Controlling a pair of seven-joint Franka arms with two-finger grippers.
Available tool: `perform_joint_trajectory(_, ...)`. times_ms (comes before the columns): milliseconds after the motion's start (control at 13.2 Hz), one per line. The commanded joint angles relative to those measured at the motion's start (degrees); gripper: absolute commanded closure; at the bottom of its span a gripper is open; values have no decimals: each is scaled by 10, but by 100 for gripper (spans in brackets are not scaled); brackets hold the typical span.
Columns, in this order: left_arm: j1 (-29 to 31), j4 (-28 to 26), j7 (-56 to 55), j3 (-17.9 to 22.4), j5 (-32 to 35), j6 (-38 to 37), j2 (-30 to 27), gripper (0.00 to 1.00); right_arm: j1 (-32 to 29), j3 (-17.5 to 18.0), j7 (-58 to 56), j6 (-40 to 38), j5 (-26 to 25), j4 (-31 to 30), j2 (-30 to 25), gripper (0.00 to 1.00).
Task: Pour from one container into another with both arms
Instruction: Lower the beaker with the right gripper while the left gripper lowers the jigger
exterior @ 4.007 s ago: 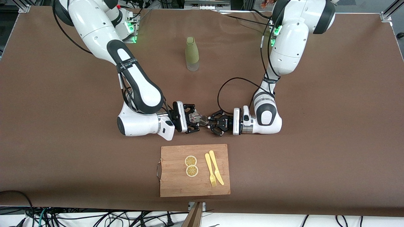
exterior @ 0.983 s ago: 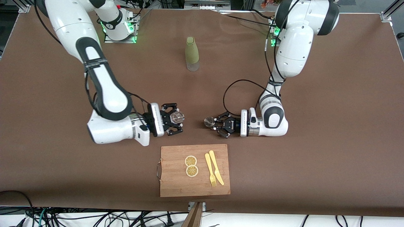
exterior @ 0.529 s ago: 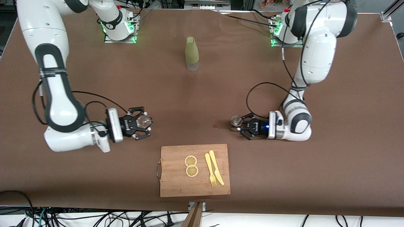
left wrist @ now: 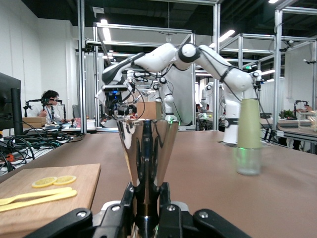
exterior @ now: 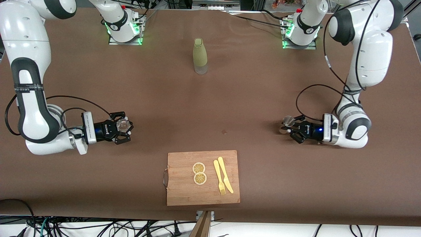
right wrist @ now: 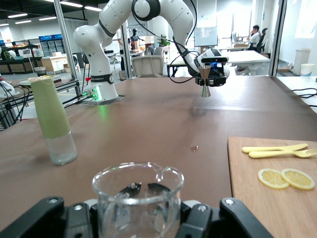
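With the left gripper [exterior: 289,126] clamped on a steel jigger [left wrist: 147,148] and the right gripper [exterior: 123,129] on a small glass beaker [right wrist: 137,198], well apart at opposite table ends, pouring seems finished; next, probably setting both down upright.

Bright, even overhead light, soft shadows on the table [exterior: 230,98], sharp focus, ceiling strip lights glaring.

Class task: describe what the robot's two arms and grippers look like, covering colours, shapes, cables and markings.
Both arms are glossy white rounded segments with black joint covers. Loose black cables loop down to each wrist. The left gripper and right gripper are black with white wrist flanges. The bases glow green.
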Motion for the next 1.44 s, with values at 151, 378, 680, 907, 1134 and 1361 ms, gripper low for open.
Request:
perform_joint_trajectory(151,70,-8,82,-4,76,-43,6,100,-60,8,-87,-40,3,-27,51,93)
perform_joint_trajectory(378,91,-6,111,14,98,-58,23,100,-86,4,-119,-50,2,-31,90,93)
perform_joint_trajectory(680,103,-4,153,20,125,-65,37,100,-87,-18,-147,-43,4,-37,120,93)
perform_joint_trajectory(907,105,-2,167,25,128,-65,50,100,-87,-18,-164,-13,9,-37,128,93)
perform_joint_trajectory(1134,105,-1,176,26,128,-63,56,100,-87,-18,-173,-1,12,-37,140,92)
perform_joint_trajectory(1361,104,0,191,29,128,-58,66,100,-87,-18,-176,10,13,-36,145,90)
